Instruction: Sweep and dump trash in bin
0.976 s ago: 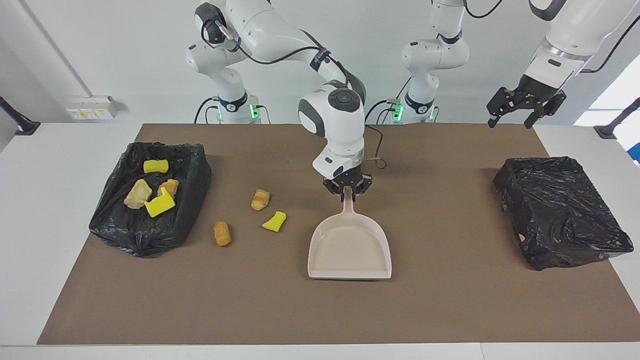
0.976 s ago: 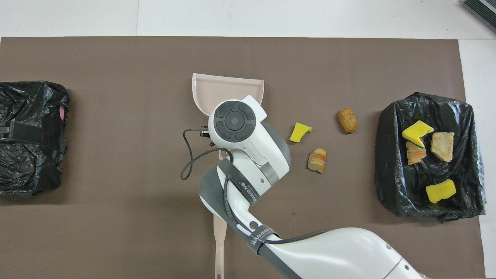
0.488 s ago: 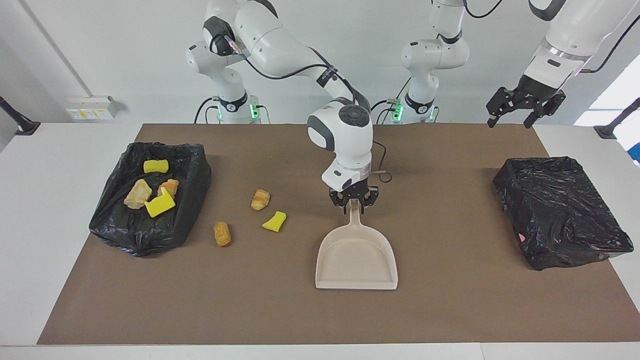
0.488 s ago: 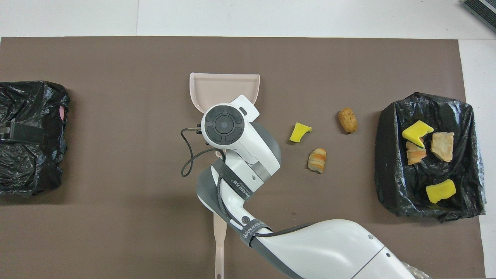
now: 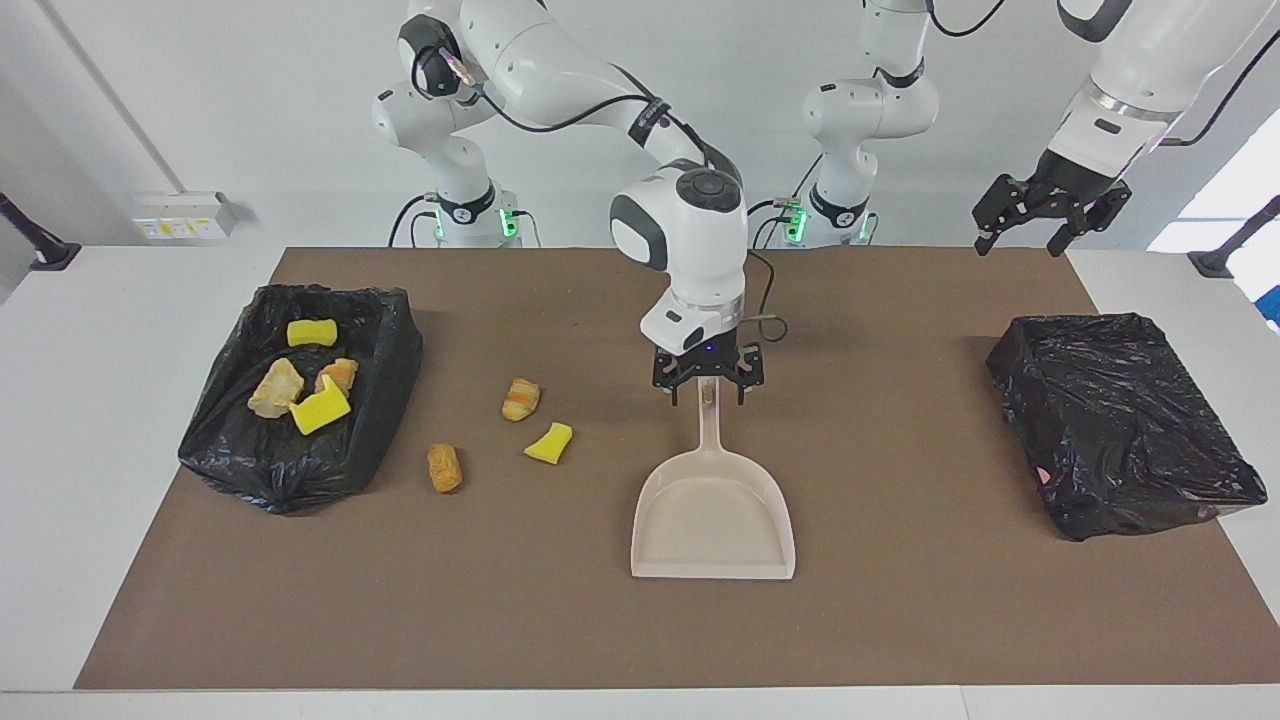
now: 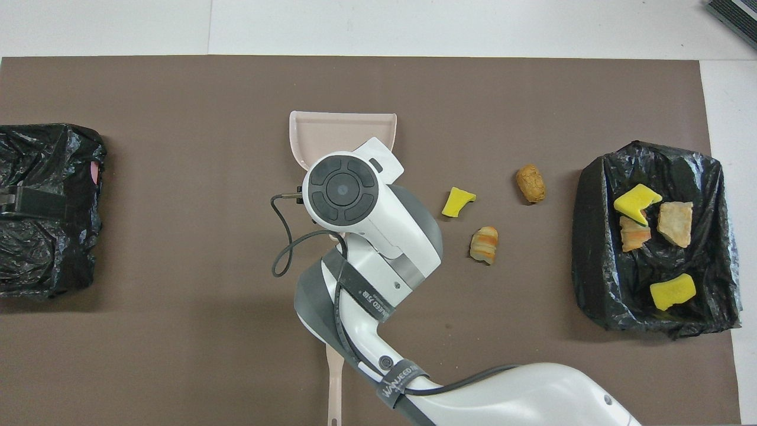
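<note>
a white tabletop (image 5: pixel 110 420) carries a large brown mat (image 5: pixel 900 620) under a plain white wall (image 5: pixel 250 100), where a socket box (image 5: pixel 185 213) sits low toward the right arm's end, black clamps (image 5: pixel 40 245) grip the tabletop's edges, and bright daylight (image 5: pixel 1215 200) enters at the left arm's end.

I see a smooth plastic dustpan (image 5: pixel 712 515), crinkled glossy black bin liners (image 5: pixel 1115 420), a matt brown mat (image 5: pixel 900 620), porous yellow sponge chunks (image 5: pixel 549 443)
</note>
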`<state>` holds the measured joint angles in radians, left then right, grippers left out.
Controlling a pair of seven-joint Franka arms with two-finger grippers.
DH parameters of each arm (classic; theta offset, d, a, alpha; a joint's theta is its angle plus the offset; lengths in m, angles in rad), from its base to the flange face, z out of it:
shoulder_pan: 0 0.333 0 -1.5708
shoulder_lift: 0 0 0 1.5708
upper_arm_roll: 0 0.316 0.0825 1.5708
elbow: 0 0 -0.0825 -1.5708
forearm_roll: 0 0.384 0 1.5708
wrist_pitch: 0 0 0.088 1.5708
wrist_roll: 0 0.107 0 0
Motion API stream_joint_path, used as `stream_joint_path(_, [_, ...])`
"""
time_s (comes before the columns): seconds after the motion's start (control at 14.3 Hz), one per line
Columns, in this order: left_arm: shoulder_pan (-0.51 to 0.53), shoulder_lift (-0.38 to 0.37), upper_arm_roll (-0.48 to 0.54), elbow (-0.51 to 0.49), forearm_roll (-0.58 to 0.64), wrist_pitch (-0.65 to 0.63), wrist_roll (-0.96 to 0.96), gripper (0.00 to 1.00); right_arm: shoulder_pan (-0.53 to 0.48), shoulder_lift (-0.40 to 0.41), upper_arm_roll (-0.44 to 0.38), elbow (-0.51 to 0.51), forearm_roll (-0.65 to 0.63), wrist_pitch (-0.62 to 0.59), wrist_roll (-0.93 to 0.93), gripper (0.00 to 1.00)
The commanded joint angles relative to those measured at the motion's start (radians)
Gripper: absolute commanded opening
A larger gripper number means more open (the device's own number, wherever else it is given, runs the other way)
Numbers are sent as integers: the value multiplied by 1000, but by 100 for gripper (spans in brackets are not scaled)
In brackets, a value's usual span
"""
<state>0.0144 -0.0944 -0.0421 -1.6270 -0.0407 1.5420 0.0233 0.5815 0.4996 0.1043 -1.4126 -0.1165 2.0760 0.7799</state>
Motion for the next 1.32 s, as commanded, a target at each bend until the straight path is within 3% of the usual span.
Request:
stream_joint_path(0.0, [-1,-1,-1,1,7,0,3,100,-2,-133,17,-142,52,-13,7,100])
stream_joint_path(0.21, [-8,15,-7,-2,5,38,-11,100,55,-243,28,-273,100,-59,38,100])
stream_joint_path(0.35, [-56,24,-7,-29,5,131,-80,100,83,-311,28,-386,142,-47,55,100])
stream_joint_path(0.7, [-229,159,-7,-47,4,355,-327,100,135,-443,29,-630,222,44,102,100])
stream_joint_path(1.12, [-398,364,-7,-51,-8,550,-430,100,268,-411,29,-767,311,196,203,100])
stream_joint_path(1.26, [-427,398,-9,-53,-8,573,-430,100,310,-398,28,-793,311,228,228,100])
